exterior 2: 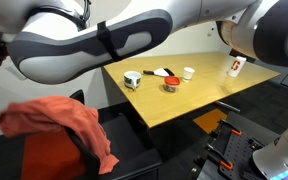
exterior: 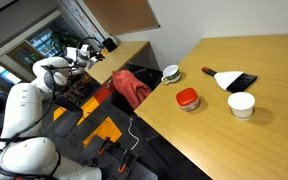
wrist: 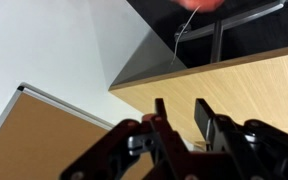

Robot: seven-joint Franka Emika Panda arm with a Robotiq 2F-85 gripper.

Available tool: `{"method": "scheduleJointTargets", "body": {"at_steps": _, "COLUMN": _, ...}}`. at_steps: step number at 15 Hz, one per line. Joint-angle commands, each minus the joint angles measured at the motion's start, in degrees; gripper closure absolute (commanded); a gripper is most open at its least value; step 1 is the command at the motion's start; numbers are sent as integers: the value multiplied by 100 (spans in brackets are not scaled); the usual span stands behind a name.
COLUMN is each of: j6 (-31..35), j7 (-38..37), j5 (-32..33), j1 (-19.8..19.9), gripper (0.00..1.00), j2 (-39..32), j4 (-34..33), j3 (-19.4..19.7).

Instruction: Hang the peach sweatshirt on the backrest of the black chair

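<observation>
The peach sweatshirt (exterior: 132, 88) lies draped over the top of the black chair (exterior: 117, 74), next to the wooden table. It also shows in an exterior view (exterior 2: 66, 124), hanging over the chair's backrest (exterior 2: 116, 138). My gripper (exterior: 106, 45) is raised, apart from the sweatshirt and to its upper left. In the wrist view the gripper (wrist: 179, 115) is open with nothing between its fingers. A thin drawstring (wrist: 187, 22) and a sliver of peach cloth show at the top edge of that view.
The wooden table (exterior: 254, 140) holds a mug (exterior: 171, 73), a red container (exterior: 187, 98), a white cup (exterior: 241, 104) and a black flat object (exterior: 234, 81). Orange-and-black equipment (exterior: 104, 130) stands on the floor below. A corkboard (wrist: 34, 135) is on the wall.
</observation>
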State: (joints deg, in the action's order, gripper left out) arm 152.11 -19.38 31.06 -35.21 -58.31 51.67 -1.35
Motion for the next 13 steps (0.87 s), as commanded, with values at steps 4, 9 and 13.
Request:
{"method": "scheduleJointTargets", "body": {"at_steps": 4, "j6": -539, "j7": 310, "j5": -29, "j1": -35, "gripper": 9, "j2": 118, "j4": -248, "j3": -156}}
{"method": "scheduleJointTargets", "body": {"at_steps": 9, "j6": -672, "j7": 338, "j5": -34, "j1": -84, "gripper": 0, "j2": 136, "j4": -327, "j3": -176}}
{"method": "scheduleJointTargets", "body": {"at_steps": 13, "j6": -909, "j7": 335, "j5": -62, "j1": -105, "gripper": 0, "j2": 129, "j4": -362, "j3": -194}}
